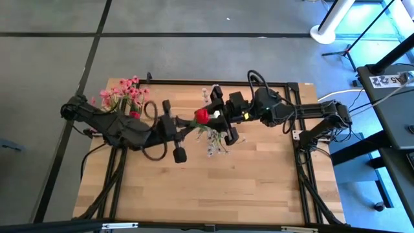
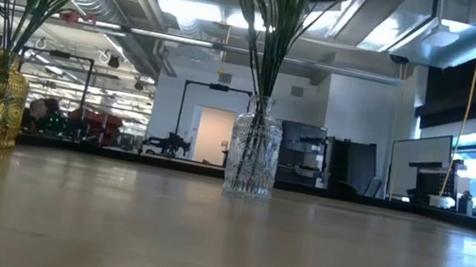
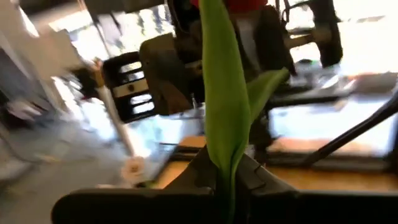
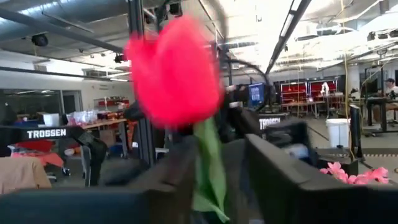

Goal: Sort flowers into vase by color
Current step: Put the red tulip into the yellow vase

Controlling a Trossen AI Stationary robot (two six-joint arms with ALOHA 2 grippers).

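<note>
Red rosebud mid-table above clear vase, stem along line between arms. Left gripper clamps stem; right gripper half-open beside bud. Low view shows vases only.

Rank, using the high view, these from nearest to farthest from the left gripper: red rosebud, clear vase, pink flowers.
1. Red rosebud: just beyond the left gripper, which grips its stem.
2. Clear vase: right of the gripper.
3. Pink flowers: far-left corner.

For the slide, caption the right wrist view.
Red rosebud on its green stem between the right gripper fingers.
</note>
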